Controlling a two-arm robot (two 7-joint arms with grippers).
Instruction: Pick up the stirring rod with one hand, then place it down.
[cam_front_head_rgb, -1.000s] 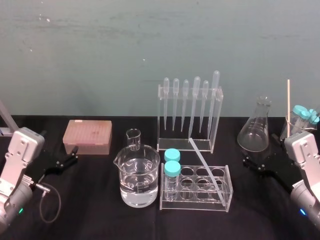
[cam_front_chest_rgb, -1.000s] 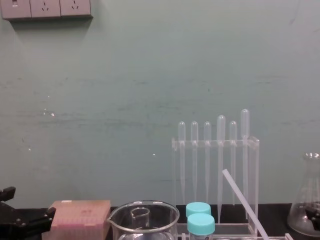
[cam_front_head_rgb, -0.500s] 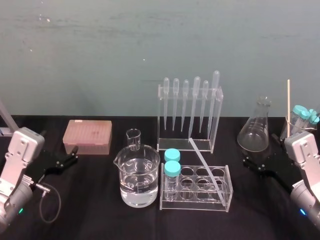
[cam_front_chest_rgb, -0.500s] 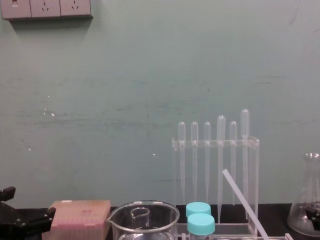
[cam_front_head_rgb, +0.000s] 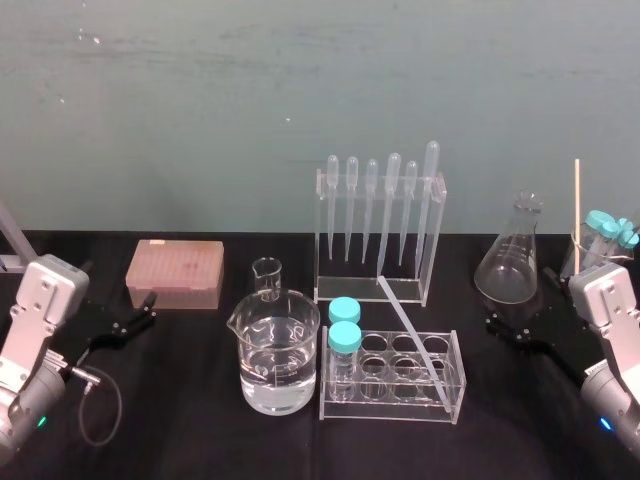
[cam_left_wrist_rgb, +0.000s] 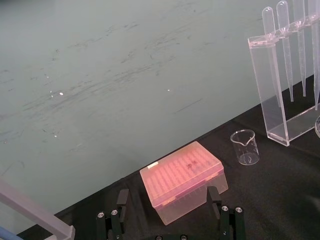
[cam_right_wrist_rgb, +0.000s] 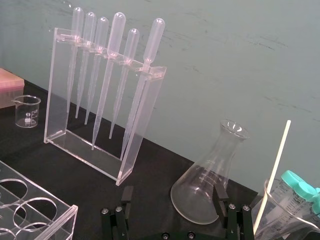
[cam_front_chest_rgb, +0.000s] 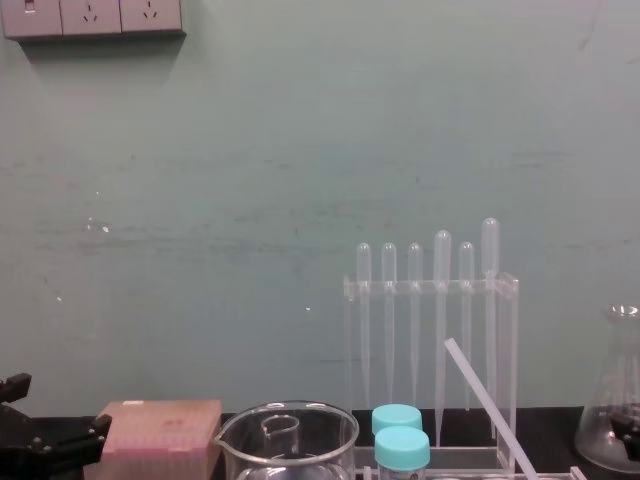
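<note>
The stirring rod (cam_front_head_rgb: 412, 332) is a thin translucent-white rod leaning at a slant across the clear tube rack (cam_front_head_rgb: 392, 378), its upper end toward the pipette rack (cam_front_head_rgb: 380, 225). In the chest view the stirring rod (cam_front_chest_rgb: 484, 398) rises in front of the pipettes. My left gripper (cam_front_head_rgb: 146, 309) rests low at the table's left, open, beside the pink tip box (cam_front_head_rgb: 175, 273); its fingers (cam_left_wrist_rgb: 122, 199) stand apart with nothing between them. At the table's right my right gripper (cam_front_head_rgb: 515, 320) sits open, close to the conical flask (cam_front_head_rgb: 512, 255), fingers (cam_right_wrist_rgb: 219, 196) wide.
A large beaker (cam_front_head_rgb: 274, 352) of water and a small beaker (cam_front_head_rgb: 266, 275) stand left of the tube rack, which holds two teal-capped tubes (cam_front_head_rgb: 344, 338). Far right, a beaker (cam_right_wrist_rgb: 285, 215) holds capped tubes and a cream stick (cam_front_head_rgb: 576, 205).
</note>
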